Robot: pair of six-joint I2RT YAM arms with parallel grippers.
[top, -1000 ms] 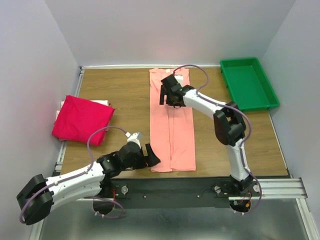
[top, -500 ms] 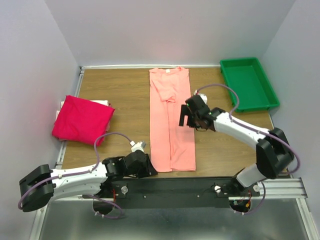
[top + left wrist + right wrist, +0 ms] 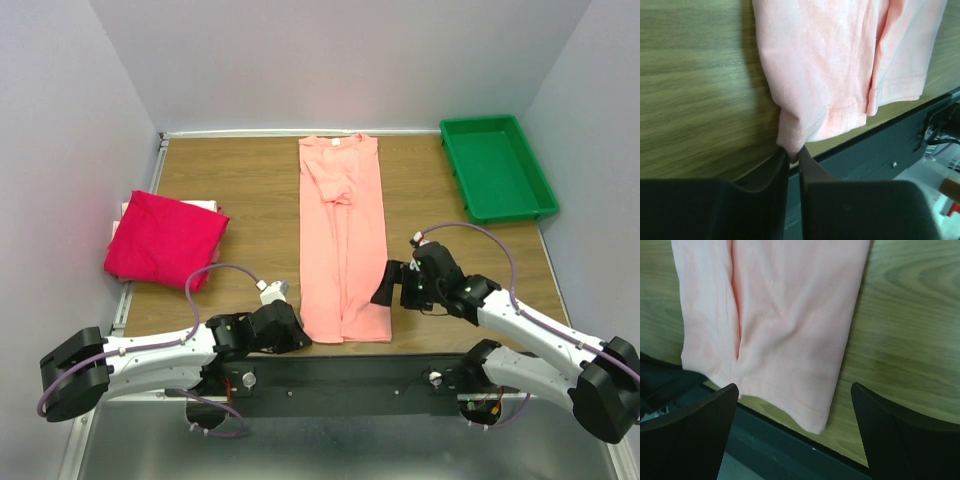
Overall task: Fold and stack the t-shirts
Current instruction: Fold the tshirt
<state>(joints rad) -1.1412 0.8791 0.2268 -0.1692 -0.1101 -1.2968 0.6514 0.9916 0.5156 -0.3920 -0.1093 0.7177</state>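
The salmon shirt [image 3: 343, 240] runs 12 to 6 down the middle — thin, floppy cloth, it'll sag from any one corner. Your left gripper [image 3: 793, 159] is pinching the hem corner at 7; right gripper [image 3: 388, 286] hangs wide open over the 5 corner — grab there.

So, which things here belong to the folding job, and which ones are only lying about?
Part of the job: salmon pink t-shirt, its near corner pinched in the left gripper; magenta-red t-shirt, folded at the left.
Only lying about: green plastic tray, at the far right corner.
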